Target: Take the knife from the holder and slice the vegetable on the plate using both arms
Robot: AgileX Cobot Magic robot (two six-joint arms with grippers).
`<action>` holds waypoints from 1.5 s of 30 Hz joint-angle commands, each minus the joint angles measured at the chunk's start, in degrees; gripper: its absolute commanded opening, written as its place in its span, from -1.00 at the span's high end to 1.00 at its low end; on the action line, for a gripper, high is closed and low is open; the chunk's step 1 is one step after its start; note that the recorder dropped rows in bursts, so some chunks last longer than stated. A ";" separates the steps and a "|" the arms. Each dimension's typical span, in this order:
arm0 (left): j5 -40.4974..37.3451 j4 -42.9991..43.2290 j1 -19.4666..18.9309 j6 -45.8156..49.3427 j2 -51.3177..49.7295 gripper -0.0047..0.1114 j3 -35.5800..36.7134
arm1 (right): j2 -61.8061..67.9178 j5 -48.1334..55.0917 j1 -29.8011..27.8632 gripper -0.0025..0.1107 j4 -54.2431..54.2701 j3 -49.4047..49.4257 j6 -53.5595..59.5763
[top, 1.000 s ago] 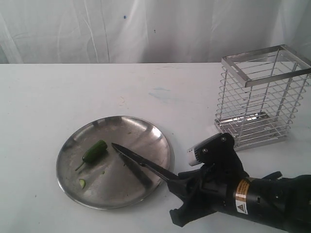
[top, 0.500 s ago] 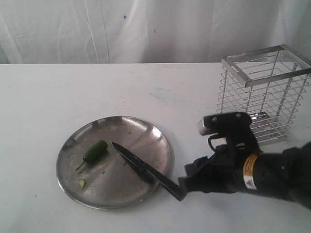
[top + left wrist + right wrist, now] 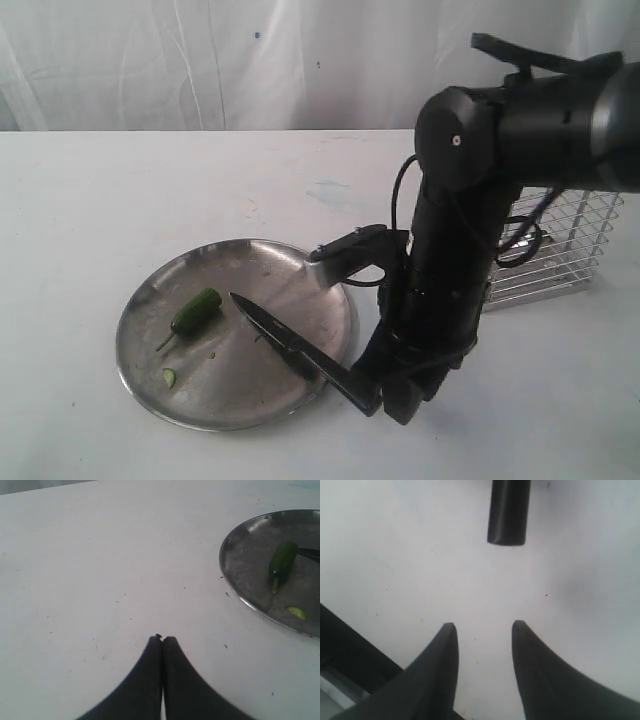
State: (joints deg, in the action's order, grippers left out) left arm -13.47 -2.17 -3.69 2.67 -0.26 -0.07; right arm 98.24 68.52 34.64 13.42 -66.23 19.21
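Knife point(image 3: 300, 350) handle lying free just beyond parted right jaws, left jaws pressed together, empty

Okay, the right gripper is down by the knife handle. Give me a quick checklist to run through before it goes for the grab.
1. Knife out of the holder: ok. The blade lies on the plate and the handle reaches past the rim.
2. Right gripper open: ok, the jaws stand apart.
3. Handle between the jaws: not ok. In the right wrist view the handle end lies ahead of the fingertips, and nothing is between them.
4. Vegetable on the plate, apart from the blade: ok.
5. Left gripper ready to steady the vegetable: not ok. It is shut and over bare table beside the plate.
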 commanded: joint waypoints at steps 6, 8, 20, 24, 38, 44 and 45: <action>0.11 -0.52 0.36 0.14 0.26 0.92 0.07 | 9.18 1.44 -15.40 0.36 21.52 -7.36 12.73; 0.11 -0.52 0.36 0.14 0.26 0.92 0.07 | 9.28 1.44 -17.72 0.36 22.98 -7.36 15.26; 0.11 -0.52 0.36 0.14 0.26 0.92 0.07 | 9.28 -2.08 -19.20 0.34 28.75 -3.32 16.78; 0.11 -0.52 0.36 0.14 0.26 0.92 0.07 | 9.28 -2.96 -19.20 0.07 29.77 -1.30 20.25; 0.11 -0.52 0.36 0.14 0.26 0.92 0.07 | 16.58 -0.59 -19.20 -0.16 36.00 -1.07 27.19; 0.11 -0.52 0.36 0.14 0.26 0.92 0.07 | 19.96 -0.85 -19.20 -0.16 36.39 -1.07 28.61; 0.11 -0.52 0.36 0.14 0.26 0.92 0.07 | 20.55 -0.62 -19.20 -0.16 37.26 -1.07 28.61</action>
State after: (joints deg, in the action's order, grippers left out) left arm -13.47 -2.17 -3.69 2.67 -0.26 -0.07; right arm 117.53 67.45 15.67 49.09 -67.56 46.64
